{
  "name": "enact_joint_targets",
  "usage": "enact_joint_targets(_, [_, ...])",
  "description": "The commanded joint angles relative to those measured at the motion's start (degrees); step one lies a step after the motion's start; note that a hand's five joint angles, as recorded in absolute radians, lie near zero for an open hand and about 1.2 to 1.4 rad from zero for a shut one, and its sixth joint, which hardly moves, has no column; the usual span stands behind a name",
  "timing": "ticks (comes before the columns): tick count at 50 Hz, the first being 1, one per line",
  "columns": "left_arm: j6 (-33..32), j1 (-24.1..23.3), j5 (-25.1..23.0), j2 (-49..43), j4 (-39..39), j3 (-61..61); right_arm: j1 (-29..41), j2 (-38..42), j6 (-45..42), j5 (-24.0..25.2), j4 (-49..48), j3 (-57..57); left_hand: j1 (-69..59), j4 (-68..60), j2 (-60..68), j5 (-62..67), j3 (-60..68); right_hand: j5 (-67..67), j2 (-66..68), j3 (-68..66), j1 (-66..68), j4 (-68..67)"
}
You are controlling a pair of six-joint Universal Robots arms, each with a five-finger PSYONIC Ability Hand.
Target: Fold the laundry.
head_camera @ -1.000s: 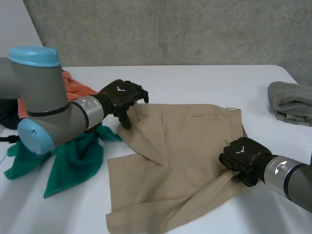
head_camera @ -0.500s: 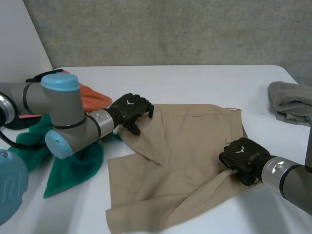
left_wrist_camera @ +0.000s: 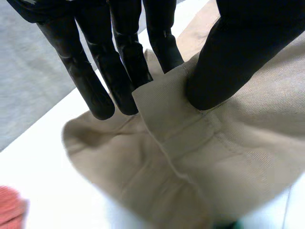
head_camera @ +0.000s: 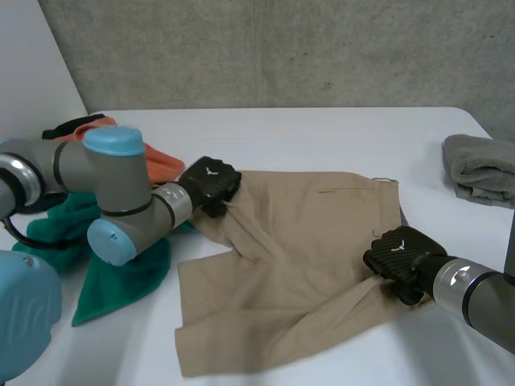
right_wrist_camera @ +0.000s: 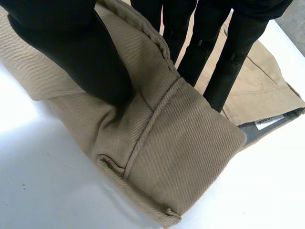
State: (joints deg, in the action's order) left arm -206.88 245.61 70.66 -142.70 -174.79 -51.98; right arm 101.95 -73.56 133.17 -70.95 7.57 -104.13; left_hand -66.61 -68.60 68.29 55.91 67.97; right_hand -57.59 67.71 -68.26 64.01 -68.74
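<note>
Two edges of the beige shorts [head_camera: 306, 241] are pinched: left hand [head_camera: 211, 178] on one, right hand [head_camera: 398, 253] opposite.

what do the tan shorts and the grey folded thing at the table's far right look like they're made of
The tan shorts: a woven cotton-type twill, matte. Fine diagonal ribs and stitched seams show in the right wrist view. The grey folded cloth: probably terry towelling, thick with soft rounded folds, though its weave is too small to confirm.
</note>
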Motion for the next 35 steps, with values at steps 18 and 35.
enact_joint_targets(18, [-10.65,-3.11,22.41,13.68,10.35,-17.72,2.12,-0.88,0.07,-0.24,1.83,-0.19,-13.39,-11.4,11.71,14.09,12.03,-12.41,12.29,-11.74,15.99,-11.26])
enact_joint_targets(35, [-1.08,-4.35,28.48,27.64,13.77,-21.4,0.8,-1.67,4.11,0.2,1.3,1.48,49.67,51.66,-51.35,-48.97,-51.03,-12.41,12.29,-11.74,15.99,-11.26])
